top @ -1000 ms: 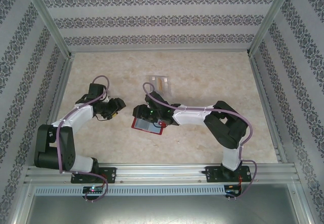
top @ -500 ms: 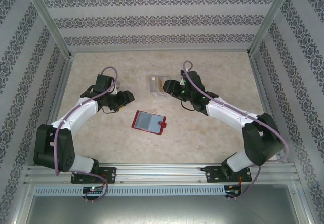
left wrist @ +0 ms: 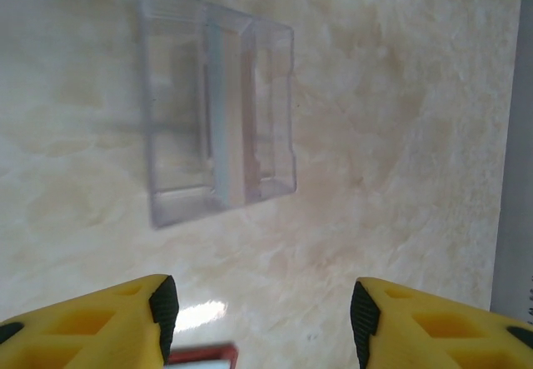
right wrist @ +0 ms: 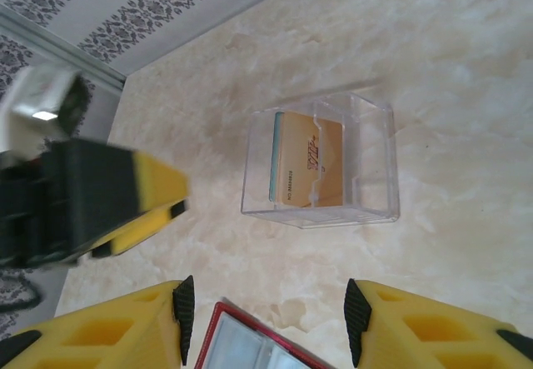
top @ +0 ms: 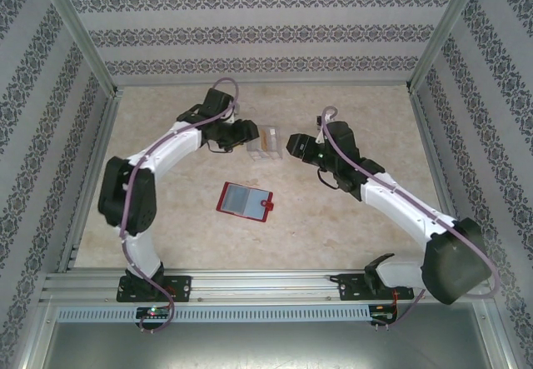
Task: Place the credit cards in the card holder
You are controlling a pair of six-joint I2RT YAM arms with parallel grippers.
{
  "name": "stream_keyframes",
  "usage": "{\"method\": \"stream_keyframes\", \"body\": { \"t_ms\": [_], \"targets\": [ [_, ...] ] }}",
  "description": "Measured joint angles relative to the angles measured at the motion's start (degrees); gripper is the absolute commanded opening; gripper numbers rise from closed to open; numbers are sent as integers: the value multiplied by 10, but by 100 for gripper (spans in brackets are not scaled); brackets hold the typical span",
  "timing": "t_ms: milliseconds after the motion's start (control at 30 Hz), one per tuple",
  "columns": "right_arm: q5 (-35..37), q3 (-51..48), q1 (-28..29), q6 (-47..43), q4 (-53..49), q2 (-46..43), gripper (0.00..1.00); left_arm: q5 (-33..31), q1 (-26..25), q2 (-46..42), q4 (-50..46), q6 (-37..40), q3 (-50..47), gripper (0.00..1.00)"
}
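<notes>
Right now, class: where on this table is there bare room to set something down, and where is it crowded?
Bare table lies between the red wallet and the left arm, along the far edge behind the clear case, and right of the right arm. Crowded: mid-table, where the open left gripper and right gripper flank the case, wallet just nearer.

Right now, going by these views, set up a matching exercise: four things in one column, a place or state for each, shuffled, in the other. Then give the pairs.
Things:
1. card holder
2. clear case
3. tan card
4. left gripper

Places or states:
A. jaws apart, holding nothing
B. transparent, on the table beyond the card holder
C. red, lying open
D. inside the clear case

Pairs: 1-C, 2-B, 3-D, 4-A.
</notes>
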Motion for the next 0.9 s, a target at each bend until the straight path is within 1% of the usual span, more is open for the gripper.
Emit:
{"method": "stream_keyframes", "body": {
  "t_ms": [133,233,433,600,667,700,767,900],
  "targets": [
    [3,-21,-3,-21,-24,-45,53,-7,-14,87,-19,0,73,59],
    [13,-47,-3,-37,-45,-90,53,-23,-17,129,-35,0,108,59],
    [35,-95,-11,-52,-86,-171,53,-37,-19,158,-48,1,158,59],
    [45,-103,-15,-56,-106,-198,53,-30,-19,177,-54,3,184,57],
    [46,-103,-15,-56,-109,-200,53,-26,-19,186,-56,7,195,52],
    [46,-103,-15,-56,-110,-200,53,-24,-19,189,-56,10,197,52],
    [46,-103,-15,-56,-112,-200,53,-19,-19,193,-57,14,201,48],
    [46,-103,-15,-56,-113,-200,53,-10,-19,196,-57,18,202,44]
  ]
}}
